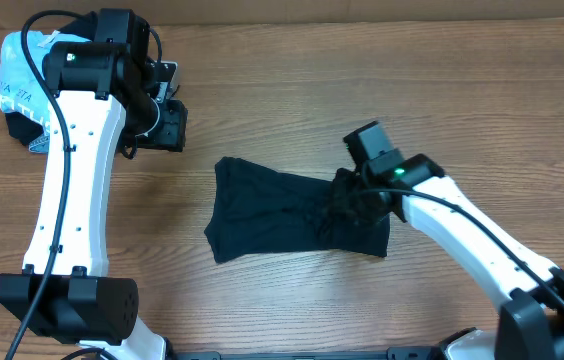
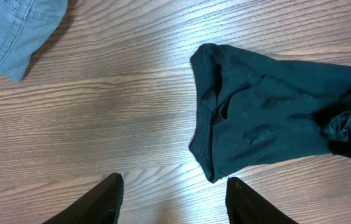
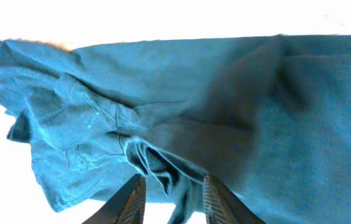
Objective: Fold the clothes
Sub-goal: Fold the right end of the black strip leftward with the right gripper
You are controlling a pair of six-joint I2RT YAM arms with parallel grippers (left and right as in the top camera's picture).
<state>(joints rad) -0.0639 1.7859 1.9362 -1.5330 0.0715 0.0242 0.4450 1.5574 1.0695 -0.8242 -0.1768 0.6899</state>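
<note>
The black T-shirt (image 1: 272, 210) lies crumpled in a rough rectangle on the middle of the wooden table. Its right end is bunched up under my right gripper (image 1: 355, 197). In the right wrist view the fingers (image 3: 172, 183) are still part open around a raised fold of the shirt (image 3: 225, 93), which fills the frame. My left gripper (image 1: 167, 125) hangs open and empty above bare table, up and to the left of the shirt. In the left wrist view its fingers (image 2: 175, 180) are wide apart, with the shirt's left edge (image 2: 262, 118) just ahead and to the right. No logo is visible.
A light-blue shirt with white lettering (image 1: 17, 75) lies in a pile at the table's far left corner, partly under my left arm. A grey-blue stitched garment (image 2: 14, 31) shows at the top left of the left wrist view. Bare wooden tabletop (image 1: 382, 70) surrounds the T-shirt.
</note>
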